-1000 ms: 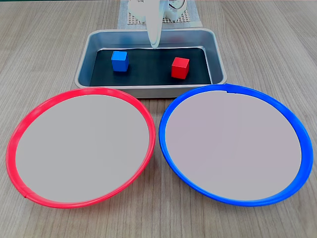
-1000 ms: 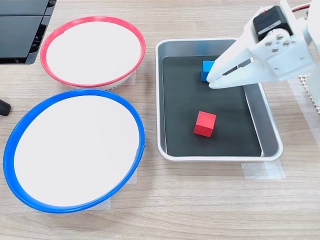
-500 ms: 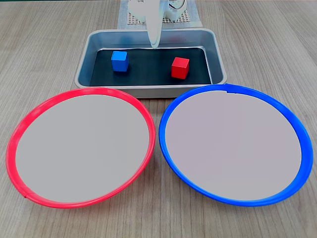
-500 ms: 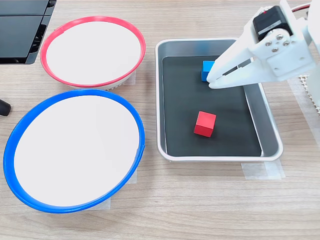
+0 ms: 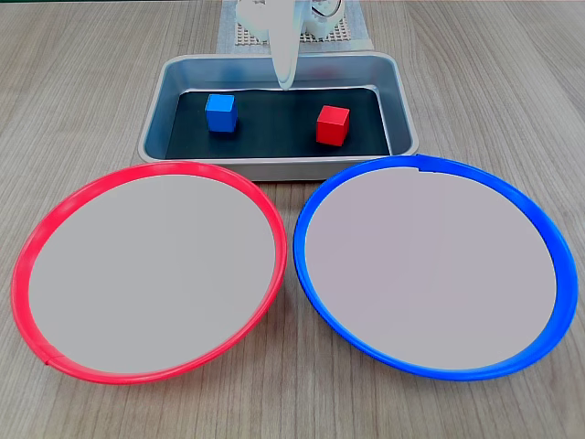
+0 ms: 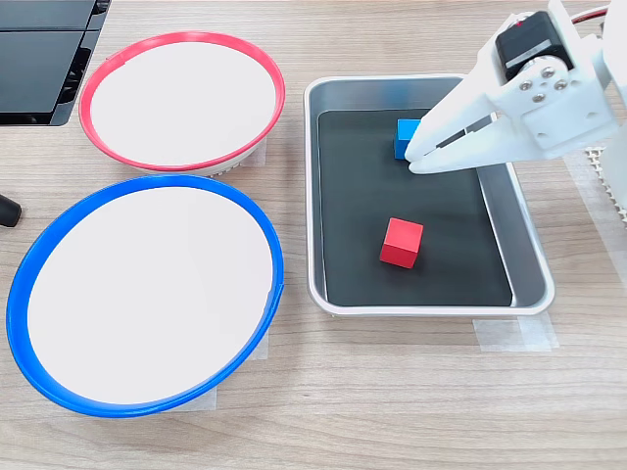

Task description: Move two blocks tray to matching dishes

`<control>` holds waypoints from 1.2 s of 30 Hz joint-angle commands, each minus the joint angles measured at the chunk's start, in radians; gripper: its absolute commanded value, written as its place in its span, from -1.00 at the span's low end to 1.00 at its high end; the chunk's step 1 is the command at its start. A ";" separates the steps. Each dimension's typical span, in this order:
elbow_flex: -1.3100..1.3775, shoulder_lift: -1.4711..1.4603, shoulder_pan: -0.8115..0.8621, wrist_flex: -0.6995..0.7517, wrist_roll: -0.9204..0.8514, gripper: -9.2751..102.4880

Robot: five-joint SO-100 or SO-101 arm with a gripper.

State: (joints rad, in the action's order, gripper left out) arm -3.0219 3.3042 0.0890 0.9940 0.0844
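The silver tray (image 5: 274, 169) (image 6: 312, 196) has a black floor and holds both blocks. In one fixed view the blue block (image 5: 221, 112) lies left and the red block (image 5: 333, 124) right. My white gripper (image 5: 286, 82) (image 6: 416, 162) hangs over the tray, shut and holding nothing. Its tip hovers beside the blue block (image 6: 403, 133) and partly covers it, while the red block (image 6: 402, 243) sits apart nearer the tray's middle. The red-rimmed dish (image 5: 151, 270) (image 6: 181, 98) and the blue-rimmed dish (image 5: 430, 274) (image 6: 147, 294) stand side by side next to the tray, both bare.
A black device (image 6: 39, 49) sits past the red-rimmed dish at the table's corner. A white mesh mat (image 5: 238, 37) lies under the arm's base behind the tray. Tape strips (image 6: 514, 335) hold the tray down. A dark object (image 6: 8, 211) pokes in at the left edge.
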 commanded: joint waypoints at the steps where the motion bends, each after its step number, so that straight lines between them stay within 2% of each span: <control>1: -0.002 0.023 -0.009 0.002 -0.014 -0.82; 4: -0.002 0.023 -0.014 0.002 -0.018 -0.82; 7: 0.038 -0.043 -0.031 0.002 -0.209 -0.84; 11: 0.344 -0.456 -0.029 0.103 -0.545 -0.84; 12: 0.411 -0.541 -0.032 0.133 -0.583 -0.84; 14: 0.554 -0.721 -0.049 0.186 -0.804 -0.84; 16: 0.750 -0.982 -0.061 0.235 -0.907 -0.79; 21: 0.980 -1.312 -0.124 0.250 -1.037 -0.54; 24: 1.028 -1.425 -0.153 0.236 -1.146 -0.46; 30: 1.029 -1.555 -0.170 0.225 -1.284 -0.47; 36: 1.003 -1.614 -0.184 0.166 -1.289 -0.48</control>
State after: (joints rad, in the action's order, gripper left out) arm -2.0218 1.6950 -0.0905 1.1934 -1.1996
